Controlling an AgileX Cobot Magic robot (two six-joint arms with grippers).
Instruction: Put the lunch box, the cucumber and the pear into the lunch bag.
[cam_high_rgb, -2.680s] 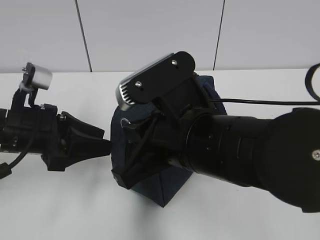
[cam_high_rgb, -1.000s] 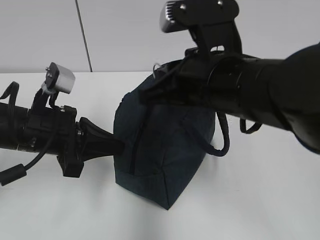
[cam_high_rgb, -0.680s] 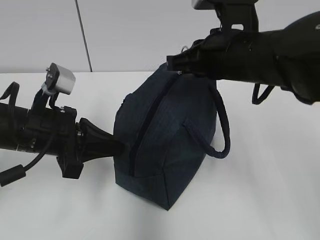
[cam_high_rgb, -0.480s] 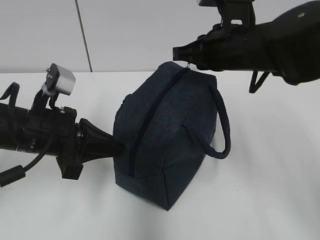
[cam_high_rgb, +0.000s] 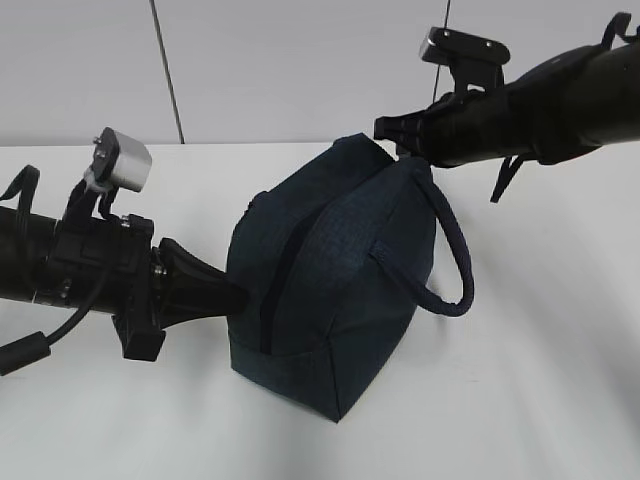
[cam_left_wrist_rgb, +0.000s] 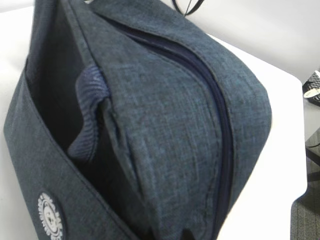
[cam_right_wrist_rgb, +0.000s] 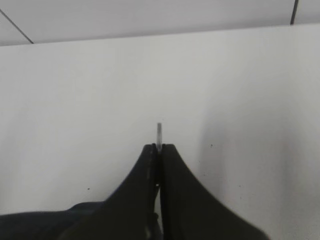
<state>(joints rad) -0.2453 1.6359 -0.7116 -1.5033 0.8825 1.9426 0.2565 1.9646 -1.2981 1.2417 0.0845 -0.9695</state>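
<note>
The dark navy lunch bag (cam_high_rgb: 330, 285) stands on the white table, and its zipper (cam_left_wrist_rgb: 221, 130) looks closed along the top. My left gripper (cam_high_rgb: 238, 294) is shut on the fabric at the bag's near left end; the bag fills the left wrist view and hides the fingertips. My right gripper (cam_high_rgb: 386, 128) hovers at the bag's far top end, shut on the thin metal ring pull (cam_right_wrist_rgb: 159, 130), which sticks out past the tips (cam_right_wrist_rgb: 158, 148). The padded loop handle (cam_high_rgb: 455, 255) hangs down the right side. The lunch box, cucumber and pear are out of view.
A pale wall with dark seams (cam_high_rgb: 166, 70) rises behind the white table (cam_high_rgb: 520, 400). The left wrist view shows the table's edge (cam_left_wrist_rgb: 299, 170) and a black cable (cam_left_wrist_rgb: 187, 6) beyond the bag. A round white logo patch (cam_left_wrist_rgb: 50, 221) marks the bag's side.
My right arm has moved along the bag and drawn back to the upper right, still pinching the ring pull. The handle has dropped down the right side. The left arm has moved slightly right and its gripper has shut on the bag.
</note>
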